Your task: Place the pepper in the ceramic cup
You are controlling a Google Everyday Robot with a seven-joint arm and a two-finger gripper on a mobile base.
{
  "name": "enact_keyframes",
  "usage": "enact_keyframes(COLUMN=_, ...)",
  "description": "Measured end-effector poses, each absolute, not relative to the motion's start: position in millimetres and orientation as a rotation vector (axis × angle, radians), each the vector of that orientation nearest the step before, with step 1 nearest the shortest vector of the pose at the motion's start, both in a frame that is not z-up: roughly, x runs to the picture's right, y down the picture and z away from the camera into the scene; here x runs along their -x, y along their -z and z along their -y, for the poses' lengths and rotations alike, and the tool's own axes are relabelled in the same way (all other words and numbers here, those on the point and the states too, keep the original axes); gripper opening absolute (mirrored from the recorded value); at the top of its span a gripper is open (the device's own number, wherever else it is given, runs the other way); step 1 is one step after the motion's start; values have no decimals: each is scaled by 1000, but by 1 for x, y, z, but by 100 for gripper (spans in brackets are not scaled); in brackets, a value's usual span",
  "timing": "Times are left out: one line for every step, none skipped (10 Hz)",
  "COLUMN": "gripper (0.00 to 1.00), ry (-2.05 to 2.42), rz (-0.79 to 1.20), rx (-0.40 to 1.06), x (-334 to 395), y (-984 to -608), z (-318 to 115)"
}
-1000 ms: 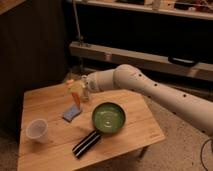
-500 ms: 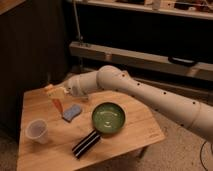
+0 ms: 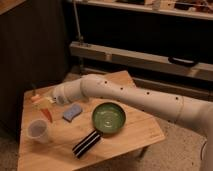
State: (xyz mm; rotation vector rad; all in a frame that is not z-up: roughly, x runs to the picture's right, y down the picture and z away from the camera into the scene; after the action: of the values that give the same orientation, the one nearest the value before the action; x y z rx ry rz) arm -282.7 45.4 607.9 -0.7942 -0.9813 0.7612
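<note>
The gripper (image 3: 44,104) has swung left since the earlier frame, now above and just beside the cup (image 3: 38,131), clamped on the pepper (image 3: 46,113), slim, orange-red, hanging point-down over the table (image 3: 120,145).

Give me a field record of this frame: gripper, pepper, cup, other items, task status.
gripper: gripper at the table's left side, above and just right of the ceramic cup, jaws shut on the pepper
pepper: pepper hanging tip down from the gripper, in the air, not in the cup
ceramic cup: ceramic cup upright near the front-left of the wooden table
other items: blue sponge mid-table; green pan with black handle to its right
task status: pepper carried, not yet dropped in
</note>
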Motion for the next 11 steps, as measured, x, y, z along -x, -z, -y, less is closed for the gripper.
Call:
enact_keyframes(gripper=10, ry=-760, rz=976, rx=801, x=292, y=-616, z=-48)
enact_keyframes(gripper=10, ry=-763, rz=973, rx=807, x=299, y=-625, z=-51)
enact_keyframes(gripper=10, ry=-766, rz=974, rx=809, x=305, y=-629, z=-51)
enact_keyframes(gripper=10, ry=-769, rz=981, rx=804, x=307, y=-630, z=-52)
enact_keyframes(gripper=10, ry=-768, rz=987, rx=799, x=308, y=-630, z=-53)
enact_keyframes(gripper=10, ry=-761, rz=998, rx=788, x=311, y=-629, z=-56)
enact_keyframes(gripper=10, ry=-758, rz=1001, rx=784, x=312, y=-630, z=-59)
enact_keyframes(gripper=10, ry=-755, rz=1006, rx=776, x=314, y=-630, z=-61)
enact_keyframes(gripper=10, ry=-752, rz=1009, rx=771, x=316, y=-631, z=-64)
enact_keyframes(gripper=10, ry=-751, rz=1010, rx=769, x=317, y=-632, z=-66)
enact_keyframes(gripper=10, ry=-756, rz=1007, rx=764, x=320, y=-636, z=-69)
